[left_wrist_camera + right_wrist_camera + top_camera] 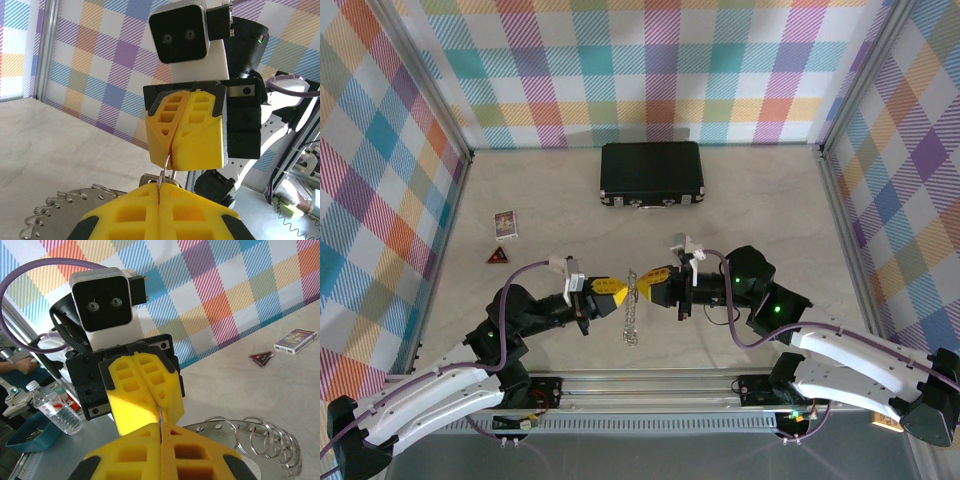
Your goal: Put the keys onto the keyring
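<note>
Centre of table: left gripper and right gripper tip to tip, jaws of both pressed fully closed. Pinched in the seam of each: keyring, a thin wire loop bridging the small gap between the tips. Small metal rings strung just below the tips as a silvery chain trailing toward the near edge. Far left: card box with red triangle just nearer; print too small to read. Far centre: black case. Off the table, plastic bottle, label unreadable.
</note>
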{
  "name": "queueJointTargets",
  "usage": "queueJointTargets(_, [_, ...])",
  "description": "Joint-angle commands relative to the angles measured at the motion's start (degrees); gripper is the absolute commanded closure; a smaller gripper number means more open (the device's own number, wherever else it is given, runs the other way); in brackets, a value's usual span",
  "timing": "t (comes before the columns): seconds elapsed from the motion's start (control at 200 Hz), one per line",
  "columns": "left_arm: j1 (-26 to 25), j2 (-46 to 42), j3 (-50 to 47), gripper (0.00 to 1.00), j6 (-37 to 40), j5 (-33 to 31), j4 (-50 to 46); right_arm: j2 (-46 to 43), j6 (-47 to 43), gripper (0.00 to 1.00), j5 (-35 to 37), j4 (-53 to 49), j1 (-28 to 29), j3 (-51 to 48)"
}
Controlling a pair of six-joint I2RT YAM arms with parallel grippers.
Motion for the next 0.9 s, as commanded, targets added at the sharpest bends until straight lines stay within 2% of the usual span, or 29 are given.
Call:
queueJointTargets(0.0, [0.52, -0.07, 1.06, 1.00, 0.96, 0.52, 3.87, 0.39, -1.22, 1.00, -3.81, -1.75, 0.29, 2.08])
queueJointTargets(0.43, [0.49, 0.74, 2.07, 1.00, 0.30, 0.27, 3.90, -1.41, -4.98, 1.00, -5.87, -3.03, 0.41, 0.60])
queueJointTargets(0.895, [0.53, 2.18, 2.57, 1.00, 0.85, 1.13, 1.94, -3.24, -5.95, 1.00, -4.70, -2.00, 0.45, -0.31])
